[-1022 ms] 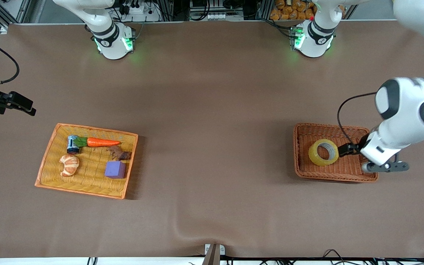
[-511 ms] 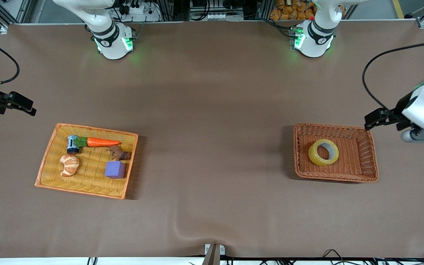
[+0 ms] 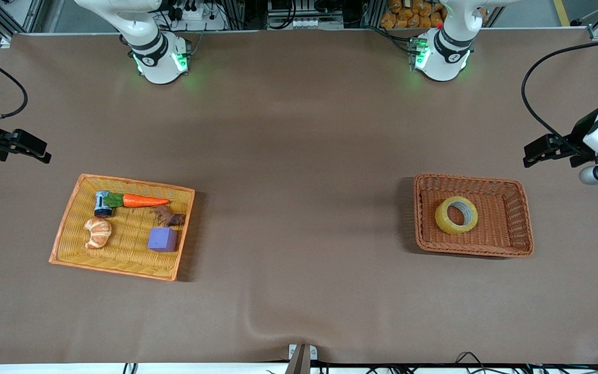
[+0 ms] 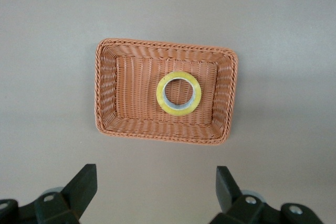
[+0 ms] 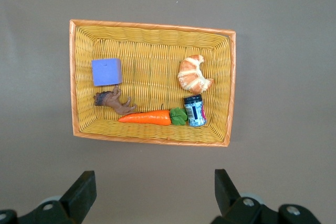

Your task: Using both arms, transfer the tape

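Item: tape (image 3: 456, 215), flat in brown basket (image 3: 517, 218). Left gripper (image 4: 156, 191) spread, empty; right gripper (image 5: 152, 192) spread, waiting. Advice: pinch the tape's wall.

Only the brown basket's (image 3: 473, 252) low walls ring the tape (image 3: 456, 215); above it lies open.

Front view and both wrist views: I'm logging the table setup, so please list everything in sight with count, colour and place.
tape: one, translucent yellow, in the brown basket
brown basket: one, toward the left arm's end
yellow tray: one, orange-rimmed, toward the right arm's end
carrot: one, orange, in tray
croissant: one, golden, in tray
purple cube: one, in tray
small jar: one, blue-labelled, beside carrot
brown figure: one, in tray
left gripper: open, over bare table beside the basket
right gripper: open, waiting above tray end
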